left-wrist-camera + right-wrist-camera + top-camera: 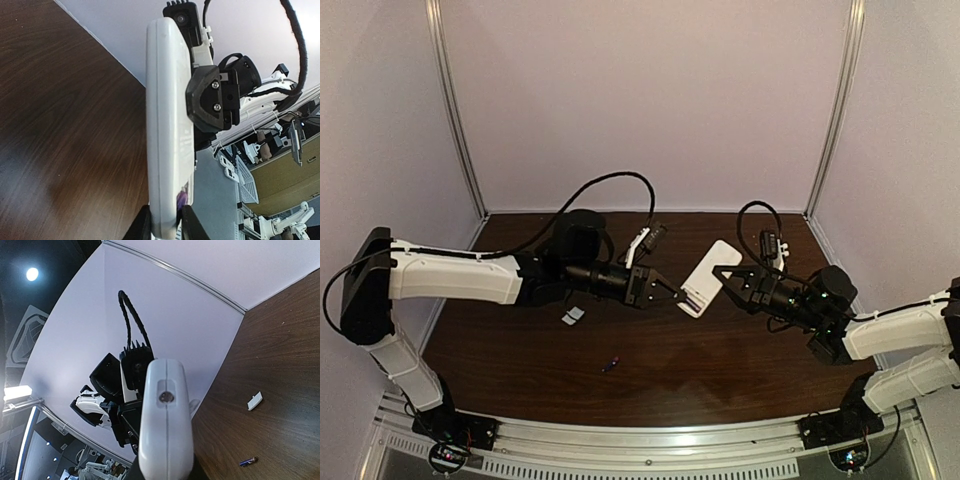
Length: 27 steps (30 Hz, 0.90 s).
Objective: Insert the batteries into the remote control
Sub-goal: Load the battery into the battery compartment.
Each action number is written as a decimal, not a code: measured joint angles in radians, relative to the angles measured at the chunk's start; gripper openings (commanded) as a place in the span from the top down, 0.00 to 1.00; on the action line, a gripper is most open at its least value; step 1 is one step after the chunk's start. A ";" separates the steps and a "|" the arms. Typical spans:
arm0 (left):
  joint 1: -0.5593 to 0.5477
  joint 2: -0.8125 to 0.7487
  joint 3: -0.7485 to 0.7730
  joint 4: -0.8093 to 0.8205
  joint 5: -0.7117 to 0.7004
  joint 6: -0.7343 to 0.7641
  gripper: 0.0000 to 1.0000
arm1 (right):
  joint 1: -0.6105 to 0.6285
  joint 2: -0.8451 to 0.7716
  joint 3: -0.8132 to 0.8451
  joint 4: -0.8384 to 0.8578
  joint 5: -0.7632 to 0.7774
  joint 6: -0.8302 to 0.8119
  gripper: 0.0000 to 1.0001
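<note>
Top external view: the remote control (708, 276) is being held above the table (740, 380) between both grippers. The end nearest the right gripper (726, 276) is being clamped by it, the fingers closed on the flat faces. The opposite end is being squeezed by the left gripper (674, 296). In the left wrist view, a purple battery (182, 200) is being pressed against the remote just inside one fingertip (192, 227). A second battery (611, 364) is lying on the table, well apart from the left gripper on its base side. A small white piece (573, 315) is lying near its wrist.
</note>
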 measured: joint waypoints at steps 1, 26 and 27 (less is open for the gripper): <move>-0.002 0.000 0.007 -0.014 -0.006 0.008 0.82 | 0.000 0.000 0.000 0.000 0.002 0.000 1.00; 0.004 -0.105 0.041 -0.245 -0.223 0.238 0.14 | -0.004 -0.112 0.045 -0.243 -0.008 -0.077 1.00; 0.010 -0.131 0.033 -0.247 -0.235 0.264 0.13 | -0.004 -0.115 0.050 -0.262 -0.009 -0.081 1.00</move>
